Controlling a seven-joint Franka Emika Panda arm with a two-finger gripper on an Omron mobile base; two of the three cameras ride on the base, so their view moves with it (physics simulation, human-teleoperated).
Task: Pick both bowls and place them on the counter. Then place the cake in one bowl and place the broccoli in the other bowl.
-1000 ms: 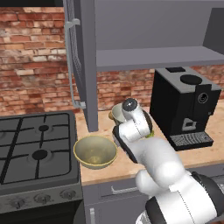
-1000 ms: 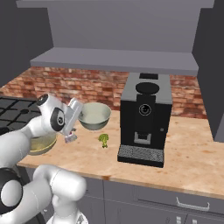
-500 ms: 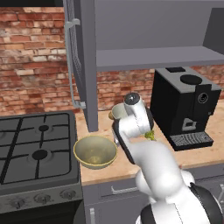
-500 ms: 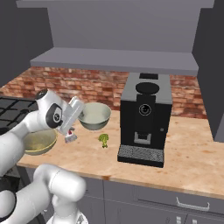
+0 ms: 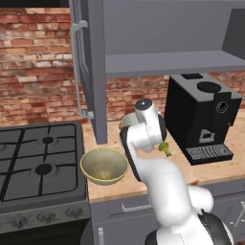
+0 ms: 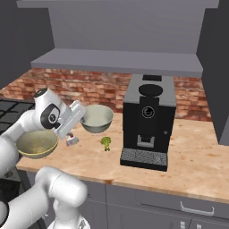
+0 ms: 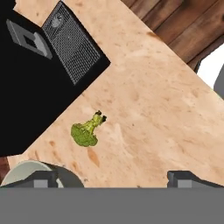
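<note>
Bowls point(image 6: 36, 144) point(image 6: 96, 118) hold nothing; broccoli point(image 6: 106, 142) lies on counter point(image 6: 188, 161).

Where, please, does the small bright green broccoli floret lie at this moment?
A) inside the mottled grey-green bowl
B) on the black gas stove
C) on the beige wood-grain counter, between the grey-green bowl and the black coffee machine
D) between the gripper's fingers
C: the small bright green broccoli floret lies bare on the beige wood-grain counter, between the mottled grey-green bowl and the black coffee machine, while the open gripper hovers off to its left.
</note>
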